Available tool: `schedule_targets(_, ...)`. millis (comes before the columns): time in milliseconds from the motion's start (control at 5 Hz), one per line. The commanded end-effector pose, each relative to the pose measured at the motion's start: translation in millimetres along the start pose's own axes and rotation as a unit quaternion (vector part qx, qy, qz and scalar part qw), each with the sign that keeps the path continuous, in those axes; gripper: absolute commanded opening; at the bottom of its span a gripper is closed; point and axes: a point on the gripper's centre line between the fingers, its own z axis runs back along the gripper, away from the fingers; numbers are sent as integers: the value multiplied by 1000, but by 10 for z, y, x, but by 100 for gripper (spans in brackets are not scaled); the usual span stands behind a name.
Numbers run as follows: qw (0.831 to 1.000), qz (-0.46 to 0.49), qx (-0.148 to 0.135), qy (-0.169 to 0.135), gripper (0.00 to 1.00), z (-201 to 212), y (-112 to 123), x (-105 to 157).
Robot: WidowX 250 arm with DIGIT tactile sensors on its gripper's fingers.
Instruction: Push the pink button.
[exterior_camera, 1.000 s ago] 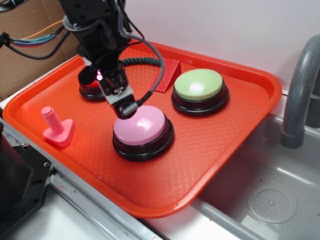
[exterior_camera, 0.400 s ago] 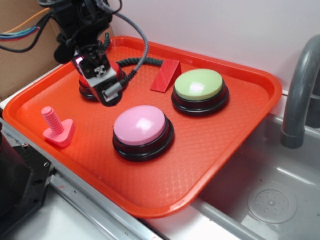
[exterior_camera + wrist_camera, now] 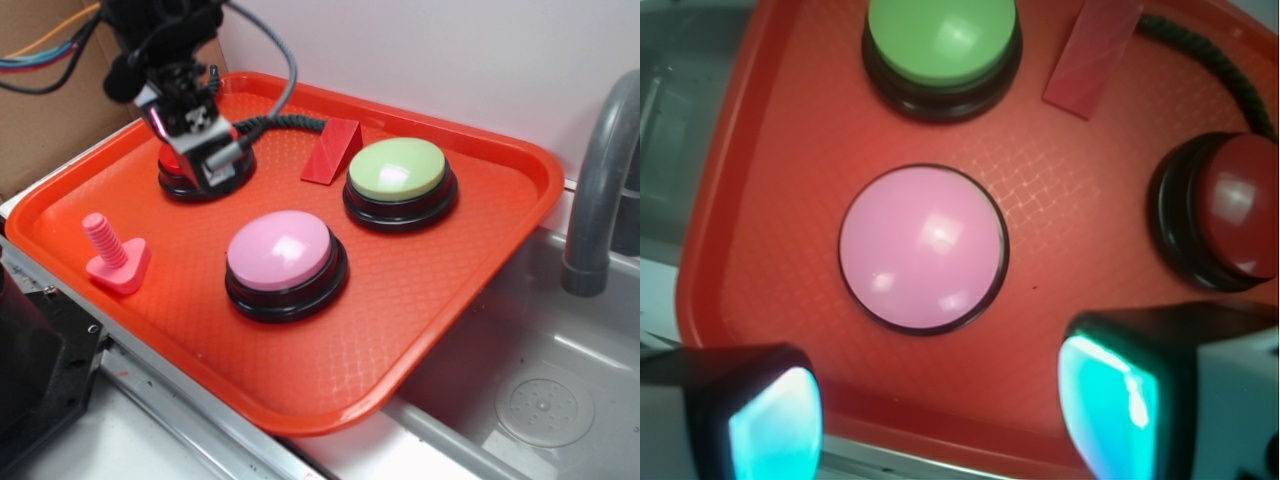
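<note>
— Where are we sitting?
— I'm hovering the gripper (image 3: 205, 150) above the tray between the pink button and the pink bolt, jaws parted and empty. The pink button (image 3: 279, 252) is sitting mid-tray (image 3: 450, 270), untouched.
— Next?
— I'm judging I need to swing over its dome, then press straight down

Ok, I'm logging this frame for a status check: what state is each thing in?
pink button: untouched, nothing on its dome
red button: partly hidden behind the gripper in the exterior view
green button: untouched
pink bolt toy: standing upright
red wedge: resting on the tray
gripper: open, raised
</note>
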Motion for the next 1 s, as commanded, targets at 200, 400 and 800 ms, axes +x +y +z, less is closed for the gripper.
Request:
schedule_targets(200, 1000, 1, -3, -9, 100, 220, -66, 49)
schedule_targets(400, 1000, 3, -9, -7, 100, 278, -91, 29)
schedule_targets(800, 1000, 14, -7, -1, 100, 331, -107, -7)
